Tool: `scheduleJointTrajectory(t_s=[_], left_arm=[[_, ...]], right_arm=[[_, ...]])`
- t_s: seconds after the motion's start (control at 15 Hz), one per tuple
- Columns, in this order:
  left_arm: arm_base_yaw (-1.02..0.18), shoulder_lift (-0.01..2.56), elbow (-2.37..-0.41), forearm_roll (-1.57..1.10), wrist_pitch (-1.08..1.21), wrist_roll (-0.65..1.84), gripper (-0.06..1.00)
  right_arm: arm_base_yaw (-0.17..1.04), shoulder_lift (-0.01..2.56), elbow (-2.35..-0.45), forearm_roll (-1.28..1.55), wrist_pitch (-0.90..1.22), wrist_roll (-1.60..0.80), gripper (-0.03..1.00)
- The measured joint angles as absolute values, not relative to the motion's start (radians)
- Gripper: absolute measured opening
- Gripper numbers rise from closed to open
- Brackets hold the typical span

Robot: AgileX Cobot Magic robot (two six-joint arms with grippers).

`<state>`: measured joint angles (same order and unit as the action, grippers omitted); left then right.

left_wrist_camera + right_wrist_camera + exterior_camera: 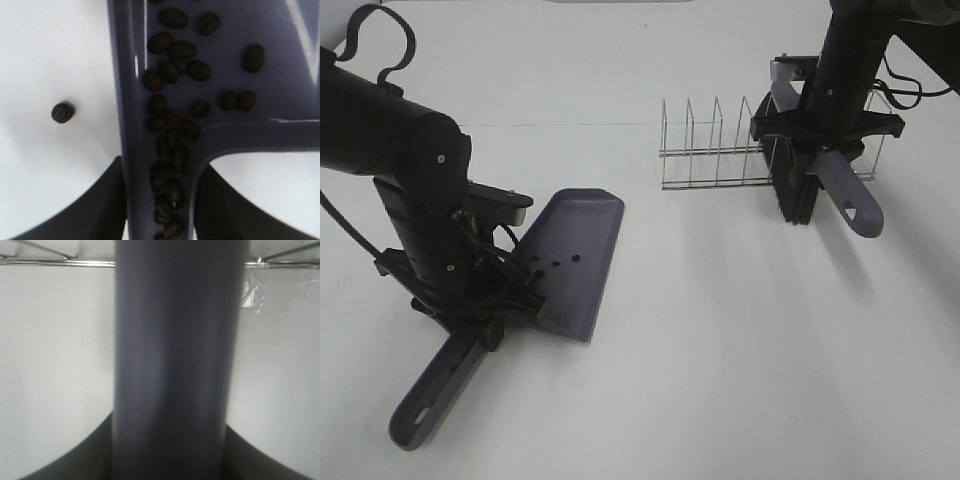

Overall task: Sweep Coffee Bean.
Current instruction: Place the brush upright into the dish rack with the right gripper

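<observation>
Grey dustpan (282, 95) with coffee beans (199, 70)

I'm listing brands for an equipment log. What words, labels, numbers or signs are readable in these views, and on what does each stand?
No readable text in any view.
Grey dustpan: plain; the dark specks in it are coffee beans, not print.
Brush: plain handle, no mark; blurred in the right wrist view.
Wire rack: bare wire, no tag.
White table: no print.
</observation>
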<state>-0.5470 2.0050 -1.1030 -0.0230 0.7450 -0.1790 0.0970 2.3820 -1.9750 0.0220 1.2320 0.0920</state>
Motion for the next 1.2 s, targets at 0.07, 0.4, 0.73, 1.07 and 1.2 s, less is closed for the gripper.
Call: scheduleJointTrajectory(t_s=[0.07, 0.4, 0.73, 1.07, 1.2], left_arm=[[-0.547, 2.005, -1.103, -0.023, 0.745, -0.179, 0.32], [-0.547, 2.005, -1.103, -0.023, 0.746, -0.182, 0.32], [-0.547, 2.005, -1.103, -0.023, 0.746, -0.204, 0.32], [-0.547, 2.005, -1.103, -0.023, 0.746, -0.205, 0.32], [-0.547, 2.005, -1.103, -0.023, 0.746, -0.205, 0.32]], right_arm=[[0.097, 2.388, -1.975, 0.023, 1.231, 0.092, 0.28], [0.097, 2.398, -1.984, 0.068, 1.226, 0.091, 0.28], [0.096, 2.398, -1.984, 0.071, 1.224, 0.091, 0.29], [0.096, 2.397, -1.984, 0.075, 1.222, 0.091, 0.51], [0.096, 2.381, -1.984, 0.075, 1.222, 0.091, 0.54]])
